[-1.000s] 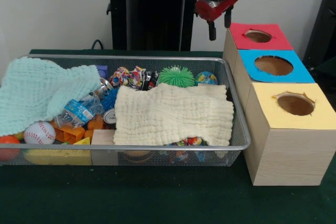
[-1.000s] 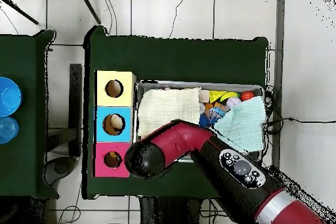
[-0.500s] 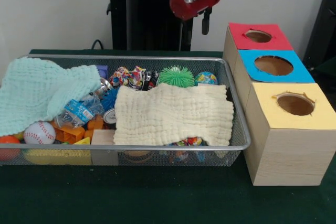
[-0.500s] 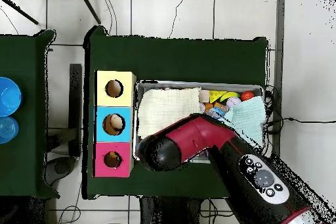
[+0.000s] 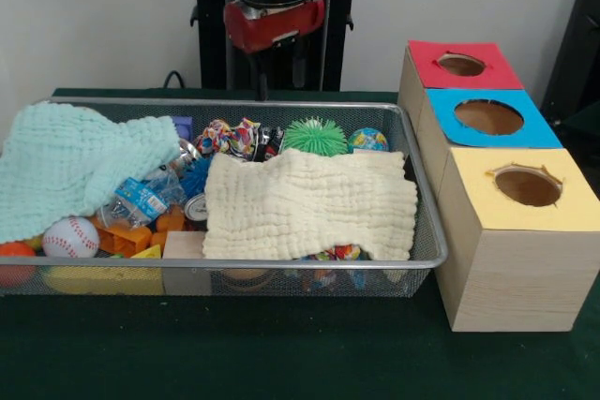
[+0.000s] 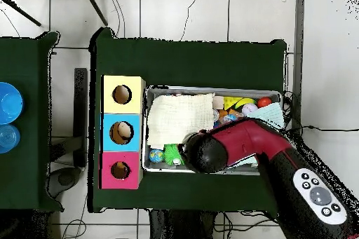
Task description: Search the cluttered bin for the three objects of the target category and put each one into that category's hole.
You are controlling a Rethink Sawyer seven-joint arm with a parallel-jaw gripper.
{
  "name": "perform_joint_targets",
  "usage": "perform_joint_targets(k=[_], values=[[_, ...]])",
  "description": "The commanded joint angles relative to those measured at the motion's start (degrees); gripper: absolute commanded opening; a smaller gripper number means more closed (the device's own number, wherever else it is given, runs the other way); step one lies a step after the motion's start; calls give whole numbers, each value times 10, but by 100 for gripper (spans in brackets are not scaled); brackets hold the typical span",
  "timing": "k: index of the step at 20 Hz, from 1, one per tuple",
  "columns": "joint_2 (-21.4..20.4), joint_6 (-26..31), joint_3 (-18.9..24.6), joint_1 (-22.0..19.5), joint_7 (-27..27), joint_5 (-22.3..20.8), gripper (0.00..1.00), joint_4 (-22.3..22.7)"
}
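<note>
The wire mesh bin (image 5: 281, 263) is full of clutter; in the overhead view its rim (image 6: 210, 88) shows beside the boxes. The red-faced box has its round hole (image 5: 460, 65) at the far right, but at the lower left in the overhead view (image 6: 120, 170). My gripper (image 5: 272, 70) hangs above the bin's back rim, near a multicoloured ball (image 5: 230, 136). It is dark against the black pedestal. In the overhead view the arm's head (image 6: 203, 153) covers the bin's back middle. Nothing shows in the gripper.
A cream cloth (image 5: 309, 203) and a mint cloth (image 5: 75, 161) cover much of the bin. A green spiky ball (image 5: 314, 135), a globe ball (image 5: 367, 140), a baseball (image 5: 70, 236), a can (image 5: 195, 208) and a wooden block (image 5: 185, 245) show. Blue-faced (image 5: 488, 116) and yellow-faced holes (image 5: 528, 185) stand nearer.
The arm has swung from beside the red box to above the bin's back rim, leftward in the front view. Nothing in the bin has moved.
</note>
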Motion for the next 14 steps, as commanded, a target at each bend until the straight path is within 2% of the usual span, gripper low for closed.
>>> perform_joint_targets(k=[1,7,14], values=[[75,52,-31,-21,-196,-88,100,-107],[95,81,-36,-30,-252,-127,100,-143],[92,124,-81,6,-297,-220,100,-184]])
